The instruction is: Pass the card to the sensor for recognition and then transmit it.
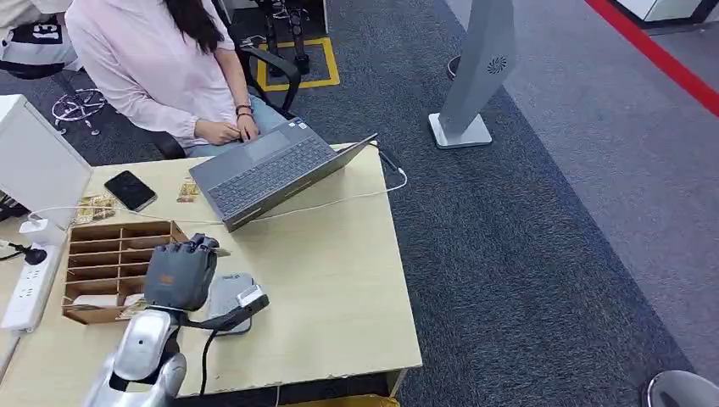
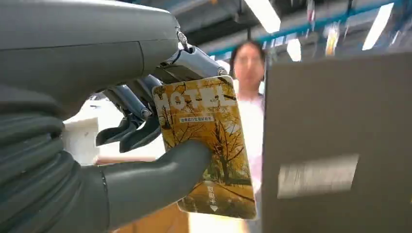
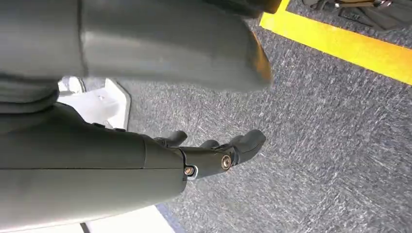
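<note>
A pale wooden desk (image 1: 339, 280) stood on dark grey carpet (image 1: 543, 254), with a red stripe (image 1: 653, 55) crossing the floor at the far right and a yellow-marked square (image 1: 326, 64) beyond the desk. A grey stand (image 1: 475, 76) on a white base rose from the carpet, and a person in a pink top (image 1: 148, 72) sat in a black chair (image 1: 275, 72) at the desk's far edge, hands in their lap near a laptop (image 1: 271, 170). Long ceiling lights (image 2: 265, 14) glowed overhead between blue beams.
</note>
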`<state>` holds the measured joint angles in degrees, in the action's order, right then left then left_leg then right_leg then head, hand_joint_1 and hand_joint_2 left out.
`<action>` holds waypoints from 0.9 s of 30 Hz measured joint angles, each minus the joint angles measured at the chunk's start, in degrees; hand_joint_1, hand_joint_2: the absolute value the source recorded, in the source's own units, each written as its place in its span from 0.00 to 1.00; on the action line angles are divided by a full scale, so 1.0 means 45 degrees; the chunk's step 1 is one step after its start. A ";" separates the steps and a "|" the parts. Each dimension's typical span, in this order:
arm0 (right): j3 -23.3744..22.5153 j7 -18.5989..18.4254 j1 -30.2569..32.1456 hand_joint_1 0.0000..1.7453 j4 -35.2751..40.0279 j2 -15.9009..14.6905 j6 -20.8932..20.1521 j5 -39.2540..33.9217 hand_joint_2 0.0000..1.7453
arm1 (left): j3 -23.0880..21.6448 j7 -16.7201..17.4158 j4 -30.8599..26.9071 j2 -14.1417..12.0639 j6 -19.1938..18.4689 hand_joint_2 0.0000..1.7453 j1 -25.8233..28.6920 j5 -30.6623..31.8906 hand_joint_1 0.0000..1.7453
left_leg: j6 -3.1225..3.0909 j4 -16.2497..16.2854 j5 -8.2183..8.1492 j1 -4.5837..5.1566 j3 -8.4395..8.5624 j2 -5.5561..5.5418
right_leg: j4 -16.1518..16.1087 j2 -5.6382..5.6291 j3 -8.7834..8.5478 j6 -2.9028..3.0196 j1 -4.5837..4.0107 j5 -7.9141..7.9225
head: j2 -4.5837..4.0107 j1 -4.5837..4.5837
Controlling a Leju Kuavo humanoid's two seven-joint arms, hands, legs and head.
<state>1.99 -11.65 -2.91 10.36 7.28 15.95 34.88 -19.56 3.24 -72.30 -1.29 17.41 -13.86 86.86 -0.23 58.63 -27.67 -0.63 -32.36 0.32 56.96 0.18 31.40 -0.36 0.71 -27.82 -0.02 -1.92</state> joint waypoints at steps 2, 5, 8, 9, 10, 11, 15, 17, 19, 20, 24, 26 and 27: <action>-0.0058 -0.0020 0.0003 0.00 0.0000 0.0000 0.0005 0.0000 1.00 | -0.0111 0.0232 0.0330 0.0005 -0.0393 1.00 -0.0023 0.0005 1.00 | 0.0000 0.0000 0.0000 -0.0001 0.0000 0.0000 | 0.0000 0.0000 0.0002 0.0000 0.0000 0.0000 | 0.0000 -0.0005; -0.0141 -0.0020 0.0002 0.00 0.0000 0.0005 0.0015 0.0019 1.00 | -0.0218 0.0349 0.0660 0.0029 -0.0577 1.00 -0.0062 0.0010 1.00 | 0.0000 0.0000 0.0000 -0.0001 -0.0001 0.0000 | 0.0000 0.0000 0.0002 0.0000 0.0000 0.0000 | 0.0000 0.0000; -0.0243 -0.0020 0.0002 0.00 0.0000 0.0029 0.0020 0.0019 1.00 | -0.0311 0.0383 0.0898 0.0034 -0.0708 1.00 -0.0124 0.0010 1.00 | 0.0000 0.0000 0.0000 -0.0001 -0.0002 0.0000 | 0.0000 0.0000 0.0003 0.0000 0.0000 0.0000 | 0.0000 -0.0005; -0.0253 -0.0020 0.0002 0.00 0.0000 0.0034 0.0020 0.0034 1.00 | -0.0320 0.0383 0.0937 0.0034 -0.0830 1.00 -0.0130 0.0005 1.00 | 0.0000 0.0000 0.0000 -0.0001 -0.0001 0.0000 | 0.0000 -0.0001 0.0003 0.0000 0.0000 0.0000 | 0.0000 0.0000; -0.0267 -0.0020 0.0002 0.00 0.0000 0.0044 0.0020 0.0063 1.00 | -0.0373 0.0373 0.0994 0.0034 -0.1080 1.00 -0.0144 -0.0024 1.00 | 0.0000 0.0000 0.0000 -0.0001 -0.0001 0.0000 | 0.0000 -0.0001 0.0004 0.0000 0.0000 -0.0001 | 0.0000 -0.0005; -0.0282 -0.0020 -0.0001 0.00 0.0000 0.0053 0.0048 0.0073 1.00 | -0.0470 0.0339 0.1072 0.0034 -0.1275 1.00 -0.0154 -0.0034 1.00 | 0.0000 0.0000 0.0000 -0.0001 -0.0002 0.0000 | 0.0000 0.0000 0.0004 0.0000 0.0000 -0.0001 | 0.0000 0.0000; -0.0360 -0.0020 -0.0010 0.00 0.0005 0.0063 0.0097 0.0112 1.00 | -0.0834 0.0247 0.1417 0.0039 -0.1636 1.00 -0.0156 -0.0034 1.00 | 0.0000 0.0000 -0.0001 0.0000 -0.0002 0.0001 | 0.0000 -0.0001 0.0004 0.0000 0.0000 0.0000 | 0.0000 0.0000; -0.0389 -0.0025 -0.0018 0.00 0.0005 0.0068 0.0097 0.0121 1.00 | -0.1049 0.0179 0.1564 0.0039 -0.1767 1.00 -0.0194 -0.0068 1.00 | 0.0000 0.0000 0.0000 0.0000 -0.0002 -0.0003 | -0.0001 0.0005 -0.0001 0.0000 0.0000 -0.0001 | 0.0000 -0.0005; -0.0447 -0.0039 -0.0014 0.00 0.0000 0.0068 0.0097 0.0151 1.00 | -0.1214 0.0150 0.1689 0.0034 -0.1913 1.00 -0.0304 -0.0150 1.00 | 0.0000 0.0000 0.0000 0.0000 -0.0001 -0.0012 | -0.0001 0.0014 -0.0007 -0.0001 0.0000 -0.0001 | 0.0000 -0.0005; -0.0471 -0.0039 -0.0013 0.00 0.0000 0.0068 0.0097 0.0160 1.00 | -0.1277 0.0150 0.1748 0.0024 -0.1971 1.00 -0.0352 -0.0185 1.00 | 0.0000 0.0000 0.0000 0.0000 0.0000 -0.0012 | -0.0001 0.0013 -0.0009 -0.0001 0.0000 -0.0001 | 0.0000 -0.0005; -0.0578 -0.0034 -0.0010 0.00 0.0005 0.0068 0.0097 0.0243 1.00 | -0.1501 0.0062 0.1952 -0.0063 -0.2292 1.00 -0.0570 -0.0559 1.00 | 0.0001 -0.0001 0.0002 -0.0001 0.0015 -0.0014 | 0.0000 0.0018 -0.0028 -0.0001 0.0000 -0.0001 | 0.0000 0.0000; -0.0578 -0.0034 -0.0008 0.00 0.0000 0.0068 0.0097 0.0253 1.00 | -0.1597 -0.0059 0.2039 -0.0112 -0.2349 1.00 -0.0658 -0.0675 1.00 | 0.0003 -0.0001 0.0004 -0.0001 0.0026 -0.0014 | 0.0000 0.0018 -0.0037 -0.0001 0.0000 0.0000 | 0.0000 0.0000; -0.0578 -0.0034 -0.0007 0.00 0.0000 0.0068 0.0097 0.0262 1.00 | -0.1641 -0.0079 0.2088 -0.0165 -0.2413 1.00 -0.0720 -0.0724 1.00 | 0.0004 -0.0001 0.0004 -0.0001 0.0029 -0.0015 | 0.0001 0.0020 -0.0041 -0.0001 0.0000 0.0000 | 0.0000 -0.0005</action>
<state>-0.61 -11.80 -2.94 10.36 7.58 16.39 36.06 -26.95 2.88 -62.90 -2.03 6.56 -17.10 83.60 -0.21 58.62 -27.65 -0.64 -32.23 0.25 56.97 0.27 31.22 -0.37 0.71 -27.82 -0.02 -1.95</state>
